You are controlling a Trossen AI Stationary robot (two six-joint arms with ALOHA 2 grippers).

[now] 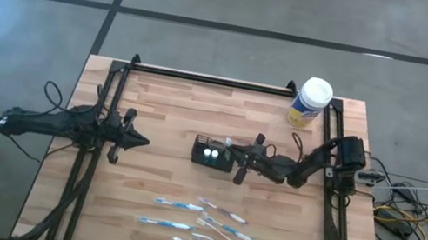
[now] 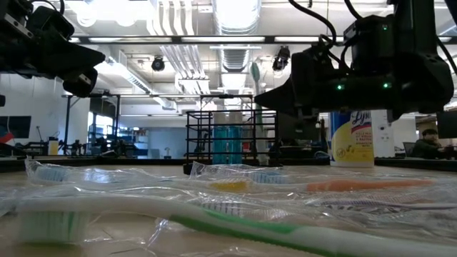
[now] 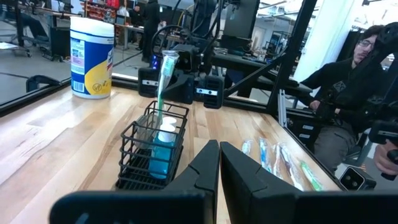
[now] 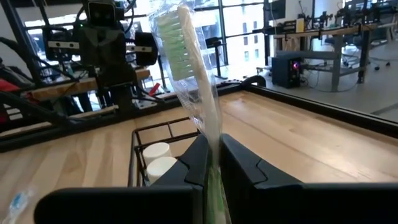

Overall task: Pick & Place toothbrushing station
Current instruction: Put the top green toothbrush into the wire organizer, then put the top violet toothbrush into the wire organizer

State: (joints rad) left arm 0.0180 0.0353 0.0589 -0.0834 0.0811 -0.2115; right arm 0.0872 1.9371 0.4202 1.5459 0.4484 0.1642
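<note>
The black mesh holder box (image 1: 210,152) stands mid-table with two white-topped round pieces (image 4: 158,158) inside it. My right gripper (image 1: 231,148) is at the holder's right end, shut on a plastic-wrapped green toothbrush (image 4: 180,56) that stands upright, bristles on top. Several more wrapped toothbrushes (image 1: 205,223) lie flat on the wood nearer the front edge. My left gripper (image 1: 142,140) waits shut at the table's left, level, pointing at the holder and touching nothing. My right gripper pinches the wrapped toothbrush by its handle (image 4: 213,140) between the two fingers. The fingers come in level from the table's right side and lie across the handle. The brush stands upright with its head above the fingers; in the left wrist view its lower part (image 3: 157,118) reaches down inside the holder's wire frame.
A yellow canister with a white lid (image 1: 310,102) stands at the far right corner. Black frame rails (image 1: 212,78) run along the table's far edge and both sides. A person (image 3: 354,68) sits beyond the table's near side.
</note>
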